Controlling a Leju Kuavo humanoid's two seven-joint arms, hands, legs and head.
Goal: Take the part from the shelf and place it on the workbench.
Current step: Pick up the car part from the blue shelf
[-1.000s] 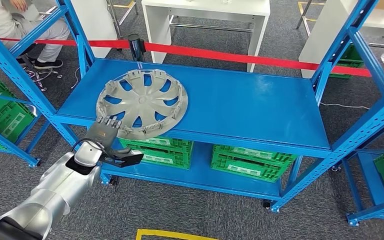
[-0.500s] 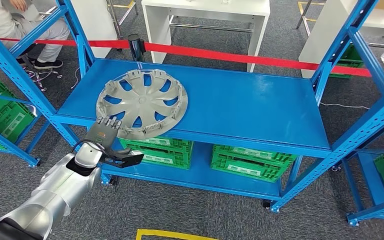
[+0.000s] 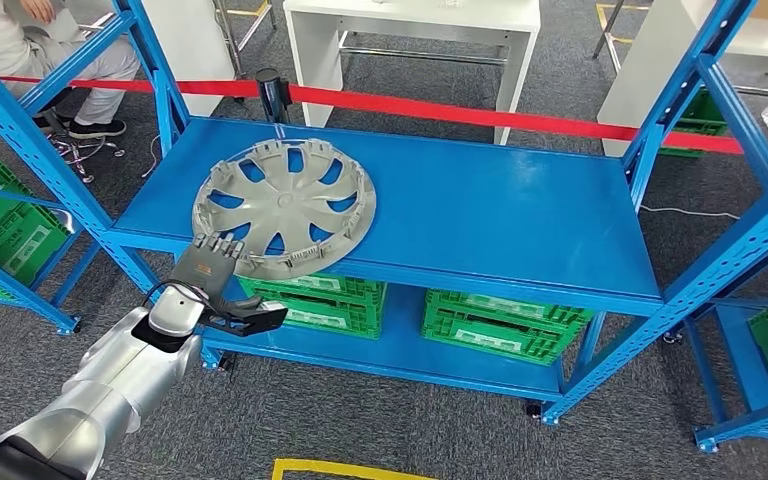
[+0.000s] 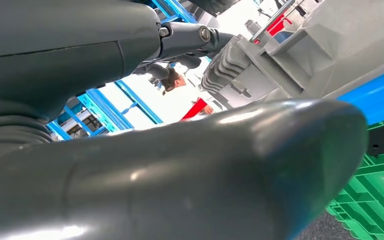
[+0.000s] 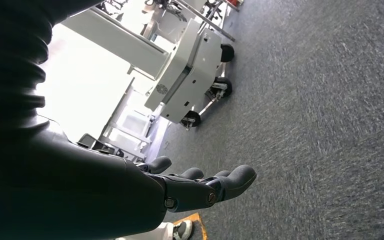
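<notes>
1. The left hand (image 3: 212, 283) sat at the front edge of the blue metal shelf (image 3: 480, 215), its fingers (image 3: 218, 244) laid over the near rim of the round grey plastic hubcap (image 3: 284, 207) and its thumb (image 3: 256, 318) jutting out below the shelf edge; whether it actually gripped the rim could not be told.
2. The hubcap lay flat on the left part of the shelf, hollow side up.
3. The right hand (image 5: 200, 187) hung over grey carpet, fingers extended and apart, holding nothing.
4. Green plastic crates (image 3: 505, 322) stood on the lower shelf.
5. A red barrier tape (image 3: 480, 116) ran behind the shelf.
</notes>
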